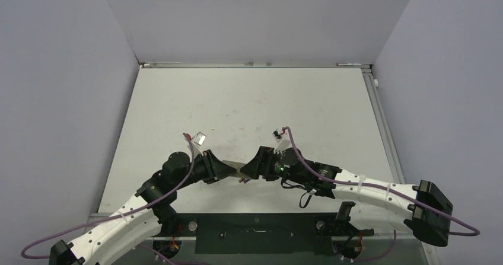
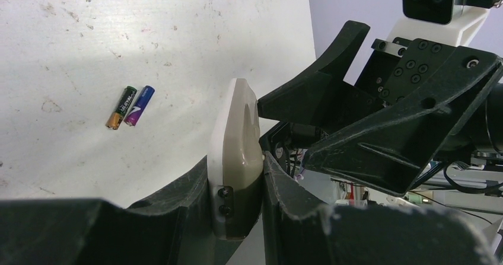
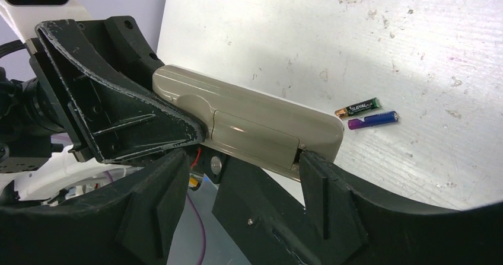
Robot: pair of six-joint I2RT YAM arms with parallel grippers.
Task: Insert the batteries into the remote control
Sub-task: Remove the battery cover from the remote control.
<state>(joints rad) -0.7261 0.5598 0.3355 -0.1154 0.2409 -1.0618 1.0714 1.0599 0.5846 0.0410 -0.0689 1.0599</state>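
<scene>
Our left gripper clamps one end of the remote; our right gripper gapes wide at its other end, empty. The batteries lie on the table, below the remote. We judge it light, stiff, slick: grip its edges, clear of the cover.

Overhead, soft even light fills the scene; the white table is bright, and the arms throw only faint, blurred shadows. In both wrist views the table glares pale, close to washed out. The left gripper looms near the lens, its fingers dark and soft-focused. The batteries are sharp enough to show lettering. A dull sheen lies on the remote.
</scene>
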